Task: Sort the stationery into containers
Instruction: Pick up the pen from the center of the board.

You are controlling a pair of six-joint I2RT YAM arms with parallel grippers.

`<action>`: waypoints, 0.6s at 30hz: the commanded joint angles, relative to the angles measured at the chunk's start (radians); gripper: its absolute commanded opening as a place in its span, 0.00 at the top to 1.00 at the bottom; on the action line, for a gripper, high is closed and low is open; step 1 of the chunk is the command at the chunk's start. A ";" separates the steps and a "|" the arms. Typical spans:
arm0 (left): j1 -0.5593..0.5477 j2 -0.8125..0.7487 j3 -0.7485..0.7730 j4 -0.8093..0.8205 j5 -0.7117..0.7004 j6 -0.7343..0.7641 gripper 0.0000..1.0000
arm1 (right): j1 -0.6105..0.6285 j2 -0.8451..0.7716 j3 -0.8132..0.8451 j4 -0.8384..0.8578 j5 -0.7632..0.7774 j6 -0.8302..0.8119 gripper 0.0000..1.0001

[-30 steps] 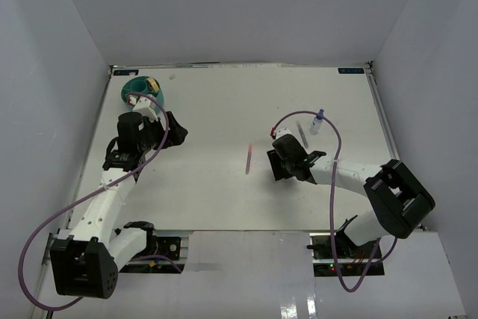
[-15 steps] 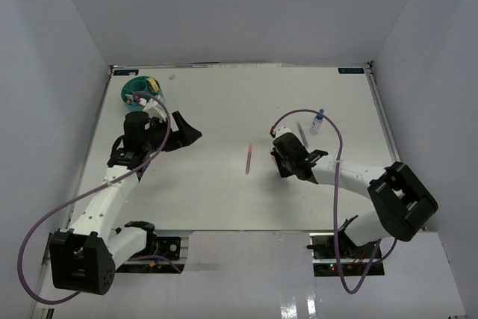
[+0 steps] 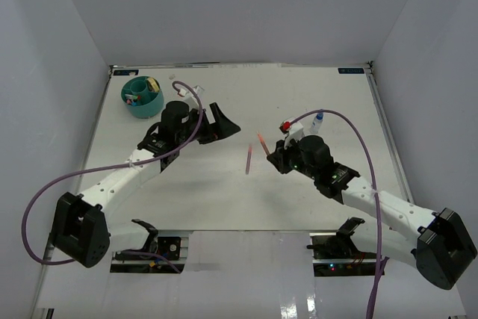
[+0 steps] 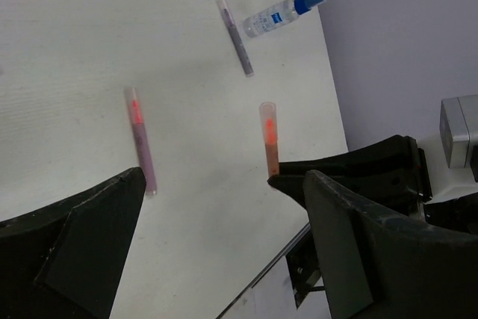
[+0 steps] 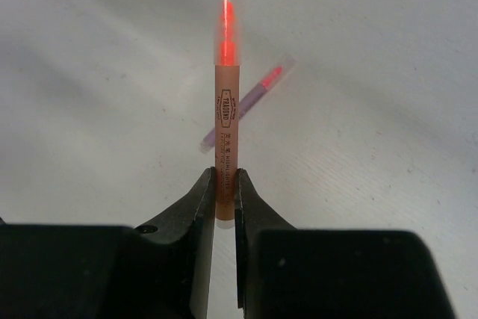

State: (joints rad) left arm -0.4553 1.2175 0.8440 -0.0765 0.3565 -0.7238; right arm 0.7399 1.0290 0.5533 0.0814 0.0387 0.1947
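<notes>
1. Walls (image 3: pixel 239 13): plain and pale, closing the table on three sides.
2. Table (image 3: pixel 224 199): white, matte.
3. Left fingers (image 3: pixel 226 125): spread wide and holding nothing, at 10 o'clock from the pink marker (image 3: pixel 248 160).
4. Teal organizer (image 3: pixel 142 110): at the table's 10 o'clock corner. Its contents are too small to tell.
5. Right fingers (image 5: pixel 225 188): pinching the orange marker (image 5: pixel 226 110) low on its barrel.
6. Bottle (image 4: pixel 278 16): blue-capped, lying at the right fingers' 1 o'clock.
7. Orange marker: its capped end juts past the fingertips toward 11 o'clock.
8. Pink marker: lying flat near the table's centre, apart from both sets of fingers.
9. Grey marker (image 4: pixel 237 36): lying beside the bottle. The right arm (image 3: pixel 358 192) hides it from above.
</notes>
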 commanded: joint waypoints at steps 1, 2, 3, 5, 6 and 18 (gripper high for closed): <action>-0.066 0.039 0.084 0.067 -0.105 -0.042 0.02 | 0.003 -0.018 -0.004 0.136 -0.097 -0.014 0.86; -0.081 0.056 0.098 0.067 -0.114 -0.045 0.02 | 0.004 -0.017 -0.004 0.149 -0.105 -0.012 0.85; -0.110 0.094 0.122 0.093 -0.128 -0.048 0.03 | 0.004 -0.015 -0.007 0.161 -0.115 -0.005 0.85; -0.153 0.125 0.144 0.106 -0.151 -0.051 0.04 | 0.004 -0.010 -0.006 0.187 -0.125 0.006 0.85; -0.166 0.140 0.158 0.106 -0.162 -0.049 0.05 | 0.004 -0.009 -0.006 0.195 -0.129 0.011 0.85; -0.269 0.224 0.187 0.123 -0.202 -0.029 0.38 | 0.007 0.013 -0.010 0.248 -0.125 0.045 0.82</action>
State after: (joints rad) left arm -0.7162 1.4601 0.9905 0.0250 0.1802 -0.7677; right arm 0.7418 1.0367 0.5465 0.2649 -0.0834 0.2260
